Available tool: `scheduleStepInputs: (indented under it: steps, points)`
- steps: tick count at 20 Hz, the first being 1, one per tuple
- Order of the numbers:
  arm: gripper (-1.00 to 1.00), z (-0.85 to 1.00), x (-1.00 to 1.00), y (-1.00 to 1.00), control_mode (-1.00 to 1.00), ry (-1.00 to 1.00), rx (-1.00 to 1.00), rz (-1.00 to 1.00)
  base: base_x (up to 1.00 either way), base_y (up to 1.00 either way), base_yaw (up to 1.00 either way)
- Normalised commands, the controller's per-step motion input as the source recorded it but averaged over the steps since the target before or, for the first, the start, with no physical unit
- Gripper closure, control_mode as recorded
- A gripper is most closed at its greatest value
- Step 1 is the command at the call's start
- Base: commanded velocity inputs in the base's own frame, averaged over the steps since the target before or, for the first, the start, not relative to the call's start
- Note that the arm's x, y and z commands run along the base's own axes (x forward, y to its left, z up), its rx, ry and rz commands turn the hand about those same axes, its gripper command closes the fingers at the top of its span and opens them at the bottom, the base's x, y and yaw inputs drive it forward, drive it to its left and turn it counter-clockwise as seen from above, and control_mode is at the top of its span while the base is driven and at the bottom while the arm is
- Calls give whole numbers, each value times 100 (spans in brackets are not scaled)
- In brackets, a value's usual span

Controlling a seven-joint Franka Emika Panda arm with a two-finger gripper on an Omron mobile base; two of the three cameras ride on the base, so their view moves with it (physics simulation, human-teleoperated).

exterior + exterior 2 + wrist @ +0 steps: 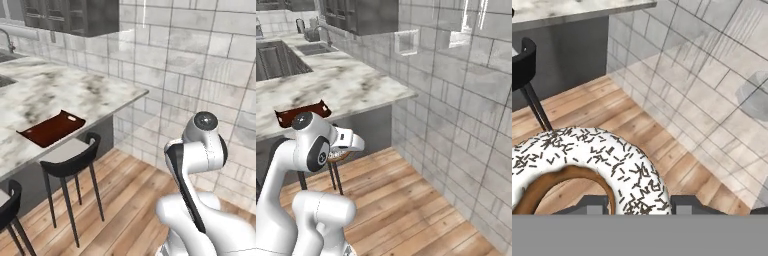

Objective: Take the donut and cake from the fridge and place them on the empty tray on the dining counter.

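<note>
In the left base view, the tray [51,128] lies on the dining counter [100,92]. In the right base view, the donut [337,156] sits beneath the hand. In the hand view, the gripper [639,205] pinches the donut's [587,160] rim between its fingertips [688,204].

Donut [612,165]: white glaze, dark sprinkles, tan-brown inner edge. Tray [52,128]: dark reddish-brown. Dining counter [60,92]: white-grey veined marble. Stools [70,165] black. Floor [125,200]: light wood planks.

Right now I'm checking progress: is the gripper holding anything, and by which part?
The donut, gripped across one side of its ring by the gripper.
</note>
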Motion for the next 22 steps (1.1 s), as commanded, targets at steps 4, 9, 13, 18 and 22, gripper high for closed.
scheduleStepInputs:
  steps: [4,9,13,18,22]
  points:
    - [100,0,0,0,100,0,0,0,37,-52,34]
    - [100,0,0,0,100,0,0,0,40,-42,34]
    - [100,0,0,0,100,0,0,0,46,-37,32]
    - [100,0,0,0,100,0,0,0,46,-24,31]
    - [100,0,0,0,100,0,0,0,46,-13,25]
